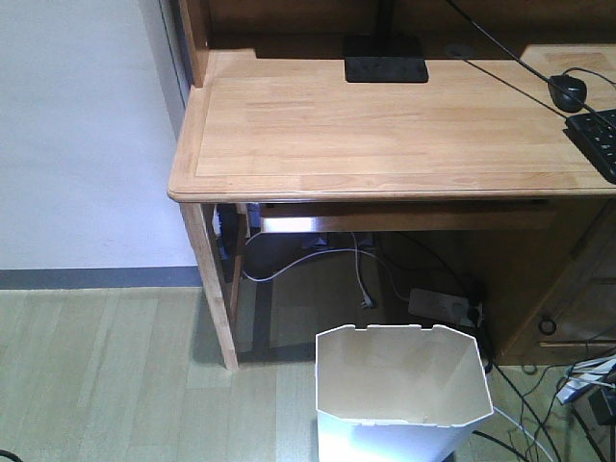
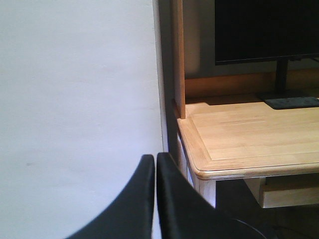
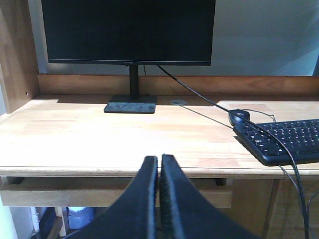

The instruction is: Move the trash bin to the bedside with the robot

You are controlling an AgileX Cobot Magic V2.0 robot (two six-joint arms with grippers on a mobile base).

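The white trash bin [image 1: 399,395] stands on the wooden floor in front of the desk, at the bottom of the front view, its notched rim and cream inside showing, empty. The bed is out of view. Neither arm shows in the front view. In the left wrist view my left gripper [image 2: 155,159] is shut and empty, facing the white wall beside the desk's left corner. In the right wrist view my right gripper [image 3: 159,159] is shut and empty, held level with the desk's front edge. Neither wrist view shows the bin.
A light wooden desk [image 1: 385,135] stands ahead with a monitor [image 3: 129,30], keyboard [image 3: 284,142] and mouse [image 1: 568,91]. Its leg [image 1: 217,289] is left of the bin. A power strip [image 1: 443,306] and loose cables lie under the desk and at right.
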